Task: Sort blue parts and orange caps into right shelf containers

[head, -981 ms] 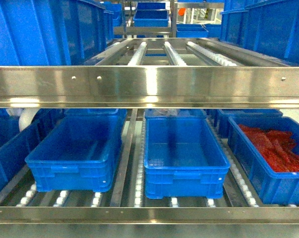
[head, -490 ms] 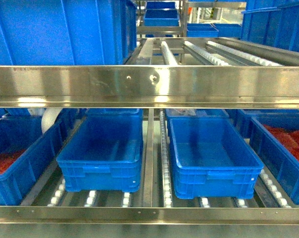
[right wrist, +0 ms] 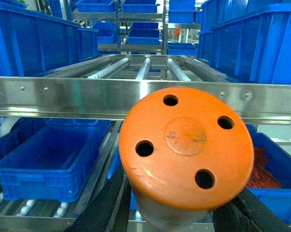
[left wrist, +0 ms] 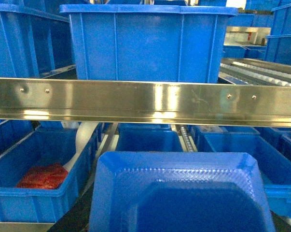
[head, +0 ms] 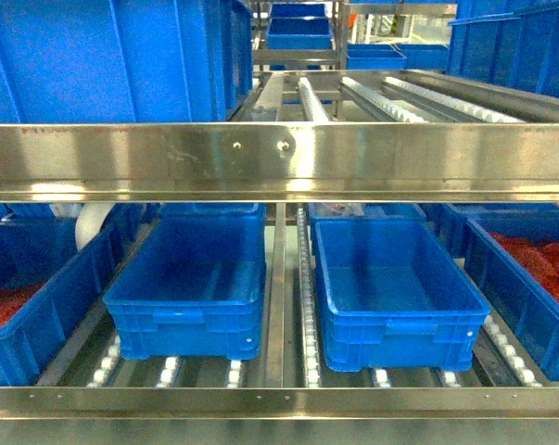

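An orange cap (right wrist: 186, 154) fills the right wrist view, its round end with several holes facing the camera. My right gripper (right wrist: 184, 215) is shut on it, one dark finger (right wrist: 99, 208) on each side. A blue part (left wrist: 181, 193), a shallow tray-like piece, fills the bottom of the left wrist view, and my left gripper (left wrist: 181, 220) holds it, fingers mostly hidden beneath. Both hang in front of the shelf. Neither gripper shows in the head view. On the lower shelf stand two empty blue crates, one left of centre (head: 182, 329) and one right of centre (head: 400, 334).
A steel rail (head: 279, 162) crosses the shelf front above the lower level. Side crates on the left (head: 47, 320) and right (head: 506, 278) hold red material (head: 548, 264). Large blue crates (head: 103, 60) stand on the upper roller level. A lower front rail (head: 279, 400) edges the rollers.
The head view has swung: the two empty crates sit further right in frame than a second ago, and the left crate with red material has come into sight. Since half a second ago, almost nothing moved.
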### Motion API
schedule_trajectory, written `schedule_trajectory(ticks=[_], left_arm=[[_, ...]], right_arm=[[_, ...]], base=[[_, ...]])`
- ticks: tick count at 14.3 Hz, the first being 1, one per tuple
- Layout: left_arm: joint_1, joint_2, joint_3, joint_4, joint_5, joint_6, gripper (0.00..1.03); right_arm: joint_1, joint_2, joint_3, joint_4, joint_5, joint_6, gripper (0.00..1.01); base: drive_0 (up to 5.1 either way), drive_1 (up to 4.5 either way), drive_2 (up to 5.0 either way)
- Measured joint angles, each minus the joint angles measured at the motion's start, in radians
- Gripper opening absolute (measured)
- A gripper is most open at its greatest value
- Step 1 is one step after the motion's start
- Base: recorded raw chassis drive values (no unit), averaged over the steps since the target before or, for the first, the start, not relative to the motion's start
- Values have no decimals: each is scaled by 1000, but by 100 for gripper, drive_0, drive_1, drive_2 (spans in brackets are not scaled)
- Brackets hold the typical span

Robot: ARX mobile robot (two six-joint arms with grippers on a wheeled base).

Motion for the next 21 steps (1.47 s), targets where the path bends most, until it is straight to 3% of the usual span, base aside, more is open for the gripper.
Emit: schedule_trajectory(ticks=[21], left_arm=[[0,0,0,0,2,0,43]], right_arm=[[0,0,0,0,4,3,41]], base=[[0,0,0]])
